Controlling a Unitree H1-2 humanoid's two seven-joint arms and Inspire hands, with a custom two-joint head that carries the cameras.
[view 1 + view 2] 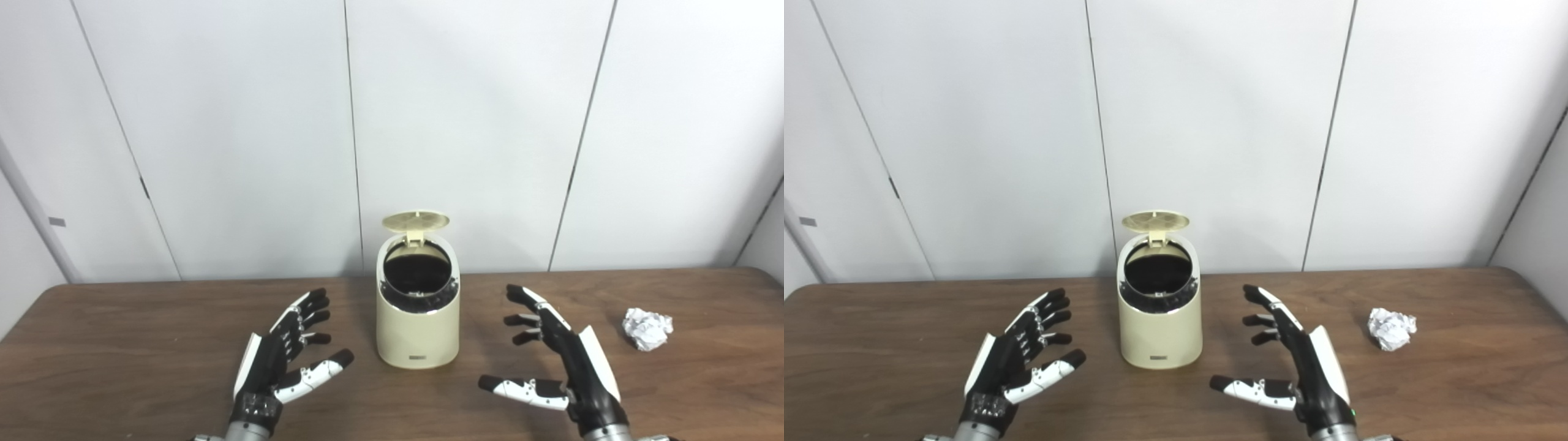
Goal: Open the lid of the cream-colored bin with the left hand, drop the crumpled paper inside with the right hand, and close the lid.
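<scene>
The cream-colored bin [418, 324] stands on the table's middle, its round lid [416, 221] flipped up at the back and the dark inside showing. A ball of crumpled white paper [647, 328] lies on the table far to the right of the bin. My left hand [280, 355] hovers open to the bin's left, fingers spread, holding nothing. On the bin's right my right hand [560, 355] is open too, fingers apart, with the paper well beyond it to the right.
The brown wooden table [122, 343] runs the full width, its back edge against white wall panels [245, 135]. Its front edge is out of view.
</scene>
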